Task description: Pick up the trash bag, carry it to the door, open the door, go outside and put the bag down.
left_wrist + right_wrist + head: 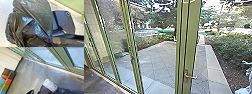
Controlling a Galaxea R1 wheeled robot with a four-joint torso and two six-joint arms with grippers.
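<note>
In the left wrist view the black trash bag (pixel 30 28) hangs large and wrinkled, drawn together toward my left gripper (pixel 53 45), which is shut on it. Tall green frames hold the glass door (pixel 187 50) in the head view, with a lever handle (pixel 190 76) low on its stile. My right gripper (pixel 35 92) shows partly at the lower edge of the right wrist view, well apart from the door frames. How its fingers stand is unclear.
Outside the glass lies a paved yard (pixel 156 60), with bushes (pixel 231 47) along its right side. A pale, crumpled-looking thing (pixel 48 85) sits low in the right wrist view. Coloured blocks (pixel 6 83) stand by the wall indoors.
</note>
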